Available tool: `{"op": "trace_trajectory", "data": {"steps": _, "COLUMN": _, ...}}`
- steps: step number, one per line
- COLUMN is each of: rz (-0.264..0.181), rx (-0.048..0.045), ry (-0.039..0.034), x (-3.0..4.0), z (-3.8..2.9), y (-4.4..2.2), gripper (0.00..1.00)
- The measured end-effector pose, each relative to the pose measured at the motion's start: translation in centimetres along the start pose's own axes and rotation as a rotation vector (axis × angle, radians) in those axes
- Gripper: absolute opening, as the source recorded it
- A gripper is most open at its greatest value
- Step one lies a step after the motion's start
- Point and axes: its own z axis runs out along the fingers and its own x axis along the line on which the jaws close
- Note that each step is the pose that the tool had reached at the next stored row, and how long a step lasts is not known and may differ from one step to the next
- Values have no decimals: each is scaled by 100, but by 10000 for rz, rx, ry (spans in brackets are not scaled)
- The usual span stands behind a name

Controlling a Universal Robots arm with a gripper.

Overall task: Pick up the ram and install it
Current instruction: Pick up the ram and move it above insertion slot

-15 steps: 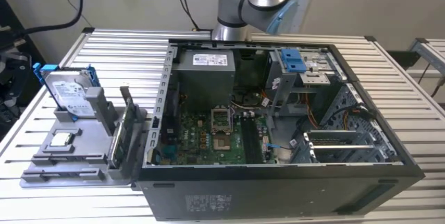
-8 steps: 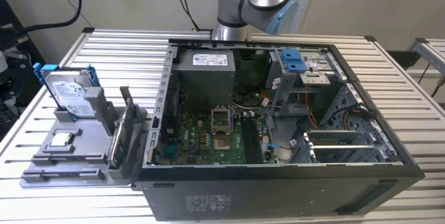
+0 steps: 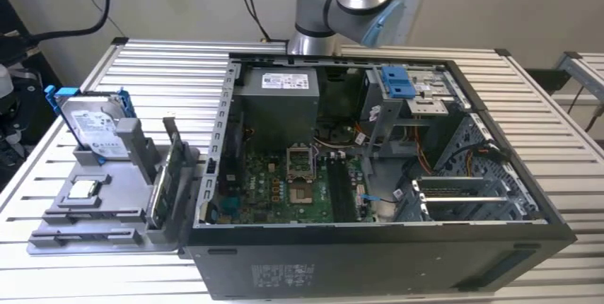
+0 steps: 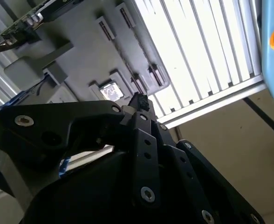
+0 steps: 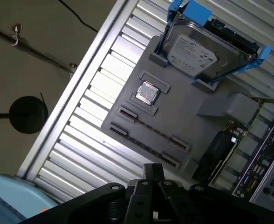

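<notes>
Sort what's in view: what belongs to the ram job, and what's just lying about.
Job in hand:
ram, standing on edge in the grey holder
open computer case
gripper, above the holder

Lying about:
hard drive, upright in the holder
processor chip, flat on it

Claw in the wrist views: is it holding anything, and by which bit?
Nothing. The claw is empty and shut, above the gray tray.
</notes>
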Motion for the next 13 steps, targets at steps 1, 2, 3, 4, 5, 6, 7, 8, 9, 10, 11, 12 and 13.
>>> {"op": "trace_trajectory", "data": {"steps": 1, "rz": -139, "rx": -1, "ry": 4, "x": 0, "z": 1, "y": 0, "gripper": 11}}
{"op": "trace_trajectory", "data": {"steps": 2, "rz": -300, "rx": -2, "ry": 10, "x": 0, "z": 2, "y": 0, "gripper": 11}}
{"op": "trace_trajectory", "data": {"steps": 3, "rz": -473, "rx": -1, "ry": 20, "x": 0, "z": 2, "y": 2, "gripper": 11}}
{"op": "trace_trajectory", "data": {"steps": 4, "rz": -642, "rx": -1, "ry": 30, "x": 0, "z": 1, "y": 2, "gripper": 11}}
{"op": "trace_trajectory", "data": {"steps": 5, "rz": -808, "rx": -1, "ry": 39, "x": 0, "z": 1, "y": 2, "gripper": 11}}
{"op": "trace_trajectory", "data": {"steps": 6, "rz": -988, "rx": -2, "ry": 48, "x": 1, "z": 1, "y": 2, "gripper": 11}}
{"op": "trace_trajectory", "data": {"steps": 7, "rz": -1165, "rx": -4, "ry": 55, "x": 0, "z": 0, "y": 2, "gripper": 11}}
{"op": "trace_trajectory", "data": {"steps": 8, "rz": -1341, "rx": -6, "ry": 62, "x": 0, "z": 0, "y": 1, "gripper": 11}}
{"op": "trace_trajectory", "data": {"steps": 9, "rz": -1510, "rx": -8, "ry": 67, "x": 0, "z": 1, "y": 1, "gripper": 11}}
{"op": "trace_trajectory", "data": {"steps": 10, "rz": -1690, "rx": -10, "ry": 73, "x": 0, "z": 1, "y": 1, "gripper": 11}}
{"op": "trace_trajectory", "data": {"steps": 11, "rz": -1869, "rx": -11, "ry": 78, "x": 0, "z": 0, "y": 1, "gripper": 11}}
{"op": "trace_trajectory", "data": {"steps": 12, "rz": -2055, "rx": -13, "ry": 83, "x": 0, "z": 1, "y": 1, "gripper": 11}}
{"op": "trace_trajectory", "data": {"steps": 13, "rz": -2232, "rx": -16, "ry": 90, "x": 0, "z": 1, "y": 1, "gripper": 11}}
